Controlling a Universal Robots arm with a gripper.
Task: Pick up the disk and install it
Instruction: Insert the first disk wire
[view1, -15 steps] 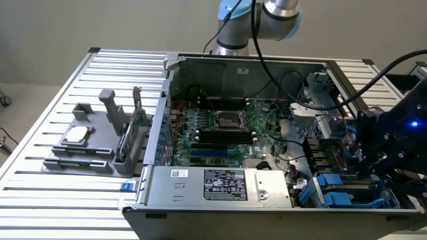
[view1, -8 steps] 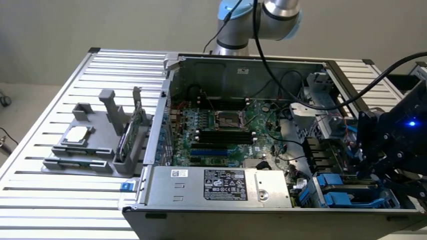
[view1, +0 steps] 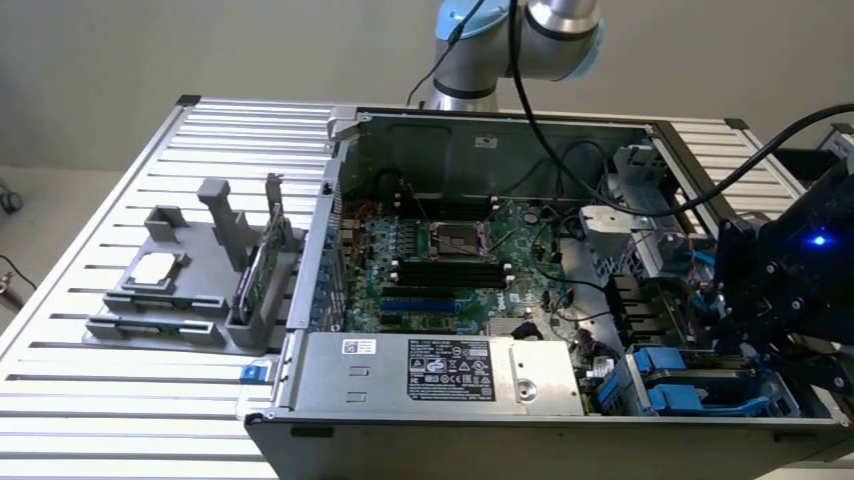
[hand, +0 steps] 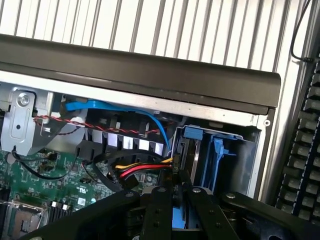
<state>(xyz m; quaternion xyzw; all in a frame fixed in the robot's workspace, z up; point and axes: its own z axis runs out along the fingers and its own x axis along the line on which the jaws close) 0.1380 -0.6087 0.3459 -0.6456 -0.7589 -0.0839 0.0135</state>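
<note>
Gripping a small dark piece at the cable ends, the narrowed claw hangs over the drive bay just beyond its tips. Any tilt could jam the piece against the bay wall or snag nearby cables.

Blue plastic caddies sit just beyond the black gripper; red, yellow and black wires run beside it over green motherboard.
</note>
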